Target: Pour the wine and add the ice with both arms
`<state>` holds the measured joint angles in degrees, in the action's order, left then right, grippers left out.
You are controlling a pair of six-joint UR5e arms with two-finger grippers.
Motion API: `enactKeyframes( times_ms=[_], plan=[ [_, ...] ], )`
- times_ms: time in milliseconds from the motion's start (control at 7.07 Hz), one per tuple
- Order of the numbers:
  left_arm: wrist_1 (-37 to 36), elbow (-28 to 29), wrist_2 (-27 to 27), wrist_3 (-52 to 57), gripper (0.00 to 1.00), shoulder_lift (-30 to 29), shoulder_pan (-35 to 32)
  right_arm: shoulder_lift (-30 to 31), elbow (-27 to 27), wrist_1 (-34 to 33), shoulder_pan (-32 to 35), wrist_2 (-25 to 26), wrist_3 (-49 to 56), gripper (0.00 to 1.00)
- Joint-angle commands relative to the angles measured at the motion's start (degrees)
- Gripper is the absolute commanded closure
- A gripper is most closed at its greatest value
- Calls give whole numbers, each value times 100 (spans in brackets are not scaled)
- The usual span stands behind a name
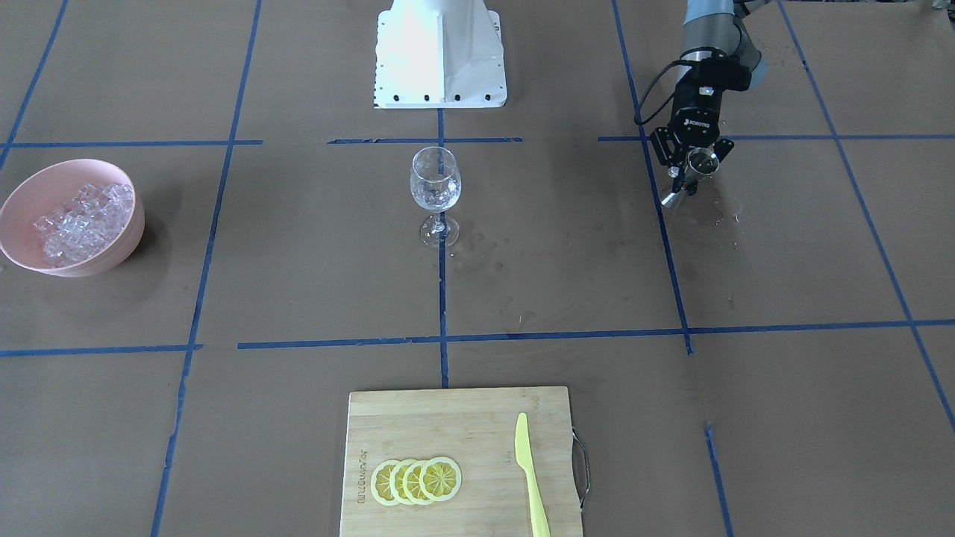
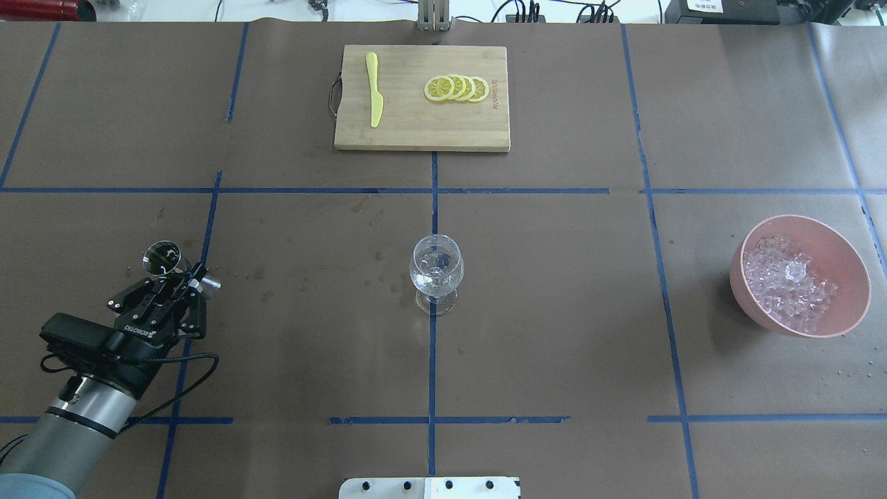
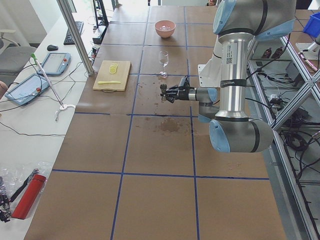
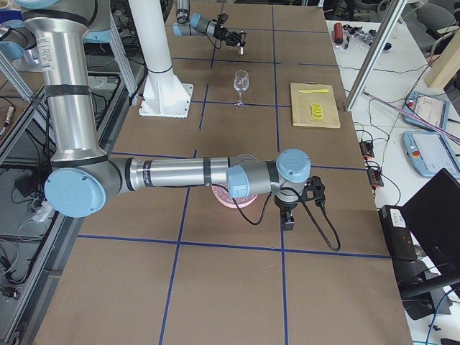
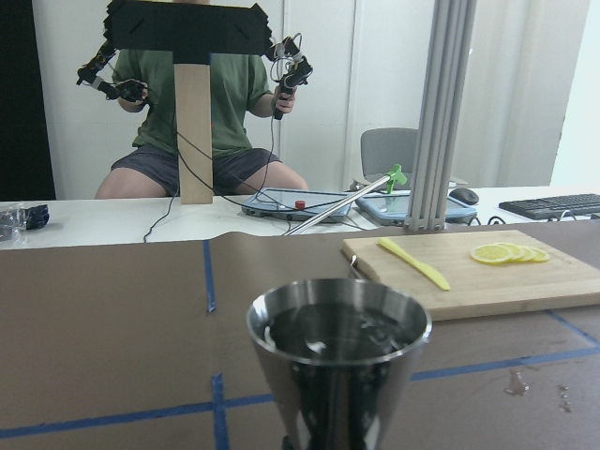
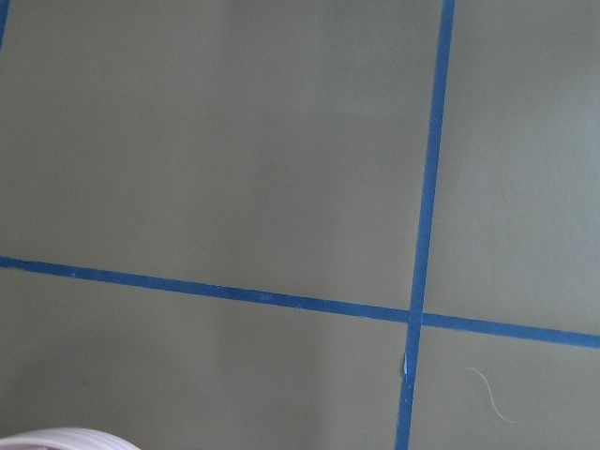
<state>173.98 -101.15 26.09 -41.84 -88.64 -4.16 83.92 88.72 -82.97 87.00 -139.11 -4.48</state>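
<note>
My left gripper is shut on a steel double-cone measuring cup, held low over the table at the robot's left; the gripper and cup also show from overhead. The left wrist view shows the cup's rim close up. The clear wine glass stands upright at the table's middle. The ice lies heaped in a pink bowl at the robot's right. My right gripper shows only in the exterior right view, beside the bowl; it is open.
A wooden cutting board with lemon slices and a yellow knife lies at the far edge. Wet spots mark the paper between cup and glass. The white pedestal stands at the robot's side.
</note>
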Motion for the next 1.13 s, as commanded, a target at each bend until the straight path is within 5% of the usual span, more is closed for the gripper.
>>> enactKeyframes(
  times_ms=[0, 424, 707, 990],
  plan=[
    [-101, -159, 36, 1006, 100, -740, 3, 1, 40, 0, -7, -195, -1, 0],
    [-2195, -476, 475, 1511, 100, -1758, 3, 1, 40, 0, -16, -196, -1, 0],
    [-2562, -485, 861, 1521, 100, -1964, -163, 1, 40, 0, -77, -196, -1, 0],
    [-3709, -677, 994, 2264, 100, -2305, -234, 1, 40, 8, -86, -196, -1, 0]
  ],
)
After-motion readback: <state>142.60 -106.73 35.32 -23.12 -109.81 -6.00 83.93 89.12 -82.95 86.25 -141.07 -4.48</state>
